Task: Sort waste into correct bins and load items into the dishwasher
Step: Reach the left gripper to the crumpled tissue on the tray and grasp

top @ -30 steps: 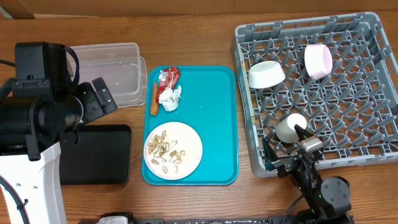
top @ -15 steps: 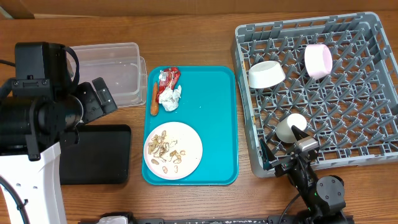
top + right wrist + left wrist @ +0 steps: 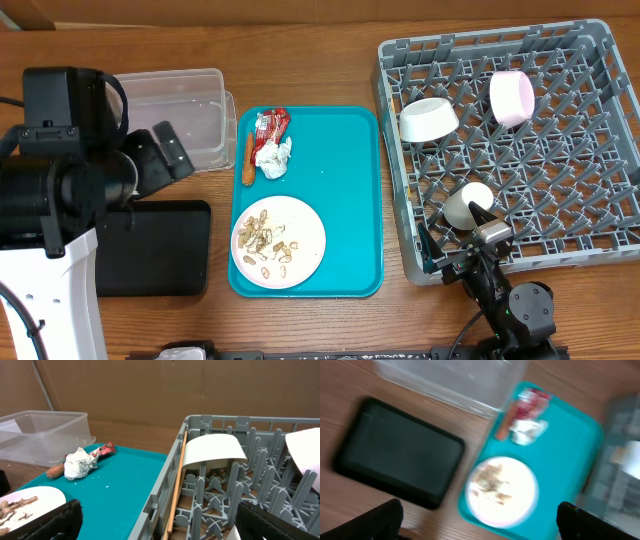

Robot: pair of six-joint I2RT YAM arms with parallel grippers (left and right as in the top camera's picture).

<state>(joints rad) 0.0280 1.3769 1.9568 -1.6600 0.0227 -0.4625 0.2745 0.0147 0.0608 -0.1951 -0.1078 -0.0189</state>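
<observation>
Underneath lies a wooden table (image 3: 320, 60) — cardboard (image 3: 150, 385), seemingly, behind.

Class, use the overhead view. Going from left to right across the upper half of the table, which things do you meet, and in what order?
clear tub → carrot piece → crumpled tissue → white bowl → pink bowl. The red wrapper lies level with the tissue, so it is left out.
</observation>
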